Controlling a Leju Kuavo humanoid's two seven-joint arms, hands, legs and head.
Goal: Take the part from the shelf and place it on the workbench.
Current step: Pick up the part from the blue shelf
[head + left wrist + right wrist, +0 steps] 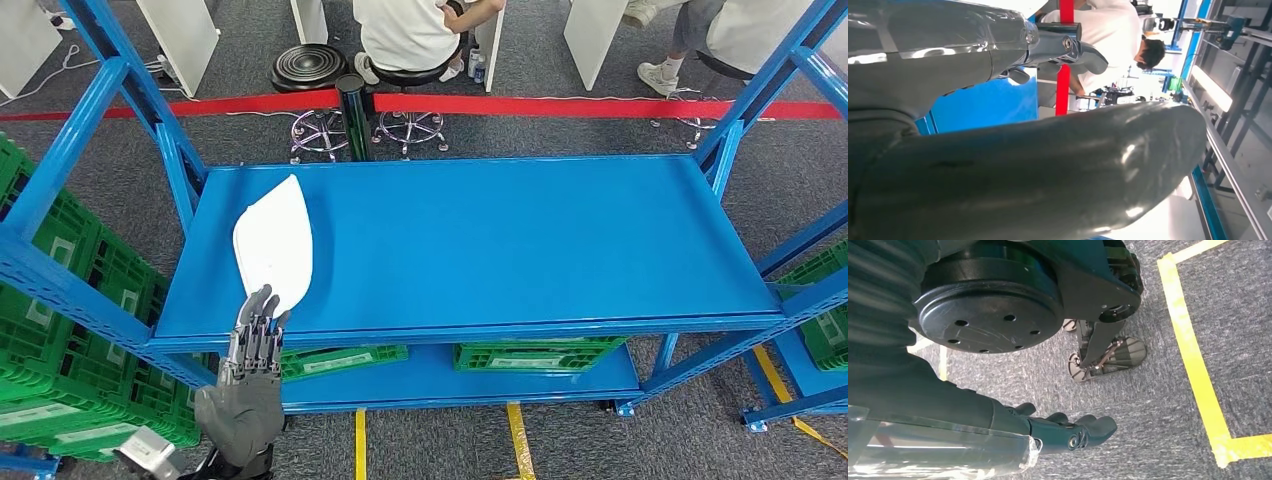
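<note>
The left hand (250, 350) reaches up to the blue shelf's (520, 250) front edge, fingers straight and holding nothing, tips just touching the white part (275, 245). The part's long axis runs away from the hand. The right hand (1068, 432) hangs over the floor, fingers loosely curled, empty.

Smooth painted-metal shelf (520, 250), matt white part (275, 242), rough grey carpet (1158, 405)

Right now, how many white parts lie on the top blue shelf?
1. The white part lies flat near the left end of the shelf, with the left hand reaching its near tip. Lower levels could hide others.
</note>
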